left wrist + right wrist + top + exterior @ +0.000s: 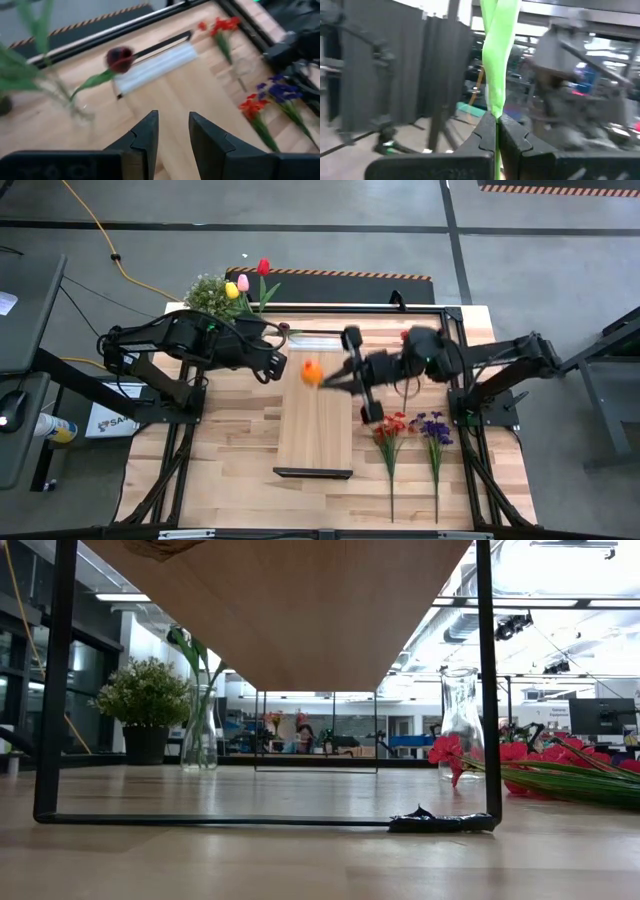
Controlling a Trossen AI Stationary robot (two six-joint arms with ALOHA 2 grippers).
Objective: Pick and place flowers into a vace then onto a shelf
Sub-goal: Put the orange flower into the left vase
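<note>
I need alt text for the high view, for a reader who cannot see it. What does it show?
Seen from above, the right gripper holds an orange tulip by its stem over the far end of the shelf. The left gripper moves beside it, near a vase with yellow, pink and red tulips. Red sprays and a purple cluster lie on the table.

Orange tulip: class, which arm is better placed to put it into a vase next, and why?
Right. The right gripper is shut on the orange tulip's stem; the left gripper is open and empty.
</note>
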